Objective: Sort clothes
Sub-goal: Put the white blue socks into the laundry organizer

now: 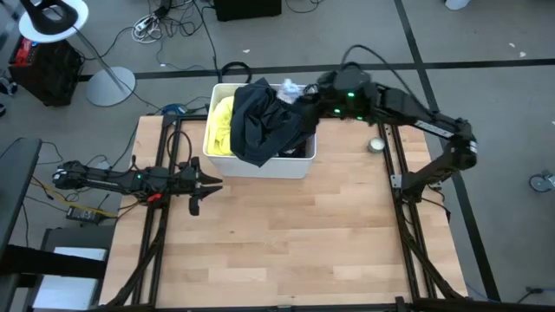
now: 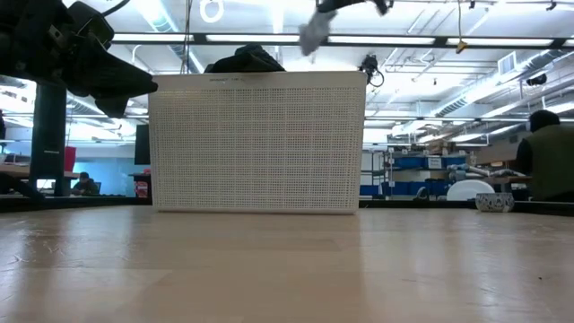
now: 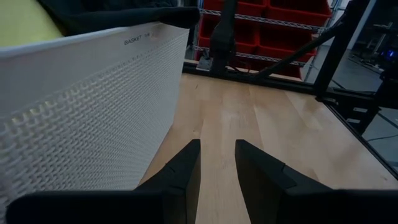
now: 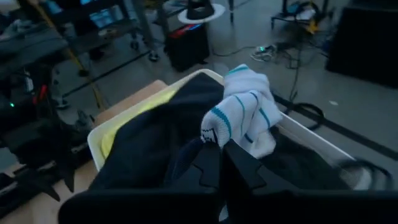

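- I see the white perforated plastic bin [image 1: 260,165] at the far edge of the wooden desk [image 1: 277,234], heaped with soft clothes.
- A black garment [image 1: 264,121] drapes over its front rim; a yellow one [image 1: 223,121] lies at its left end.
- My right gripper [image 4: 219,158] is above the bin, jaws pinched on a white, teal-striped piece [image 4: 245,112].
- My left gripper [image 3: 214,168] waits near rim height beside the bin, jaws narrowly parted, holding nothing.
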{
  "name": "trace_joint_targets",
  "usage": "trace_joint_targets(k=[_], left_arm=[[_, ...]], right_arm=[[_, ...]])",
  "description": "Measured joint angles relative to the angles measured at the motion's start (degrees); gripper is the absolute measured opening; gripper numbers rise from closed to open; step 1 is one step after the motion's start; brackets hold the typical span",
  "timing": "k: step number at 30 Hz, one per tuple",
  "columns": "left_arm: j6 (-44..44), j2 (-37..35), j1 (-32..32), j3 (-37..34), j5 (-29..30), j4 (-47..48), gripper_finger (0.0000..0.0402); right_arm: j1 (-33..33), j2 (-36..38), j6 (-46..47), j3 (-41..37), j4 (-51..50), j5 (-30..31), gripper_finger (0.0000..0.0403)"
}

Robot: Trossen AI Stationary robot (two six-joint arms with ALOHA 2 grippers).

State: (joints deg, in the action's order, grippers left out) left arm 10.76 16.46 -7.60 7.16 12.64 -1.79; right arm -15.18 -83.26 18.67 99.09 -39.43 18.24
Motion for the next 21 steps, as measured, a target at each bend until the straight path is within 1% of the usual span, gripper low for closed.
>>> trace_joint_targets(k=[6,10,13,16,21], left_arm=[[0.0,0.0,0.0,0.0,0.0,0.0,0.0106],[0.0,0.0,0.0,0.0,0.0,0.0,0.0106],[0.0,0.0,0.0,0.0,0.0,0.0,0.0106],[0.0,0.0,0.0,0.0,0.0,0.0,0.0106],[0.0,0.0,0.0,0.0,0.0,0.0,0.0106]], right_arm=[[-0.8,-10.3,-5.3,8.0,4.3,-6.1,0.0001],[-1.9,-17.9,-7.2,14.6,4.8,-9.7,0.0001],[-3.0,-23.3,-8.0,18.1,4.9,-12.7,0.0001],[-4.1,-28.1,-8.8,19.1,4.8,-15.2,0.0001],[-6.3,-36.0,-8.2,19.1,1.3,-15.5,0.0001]])
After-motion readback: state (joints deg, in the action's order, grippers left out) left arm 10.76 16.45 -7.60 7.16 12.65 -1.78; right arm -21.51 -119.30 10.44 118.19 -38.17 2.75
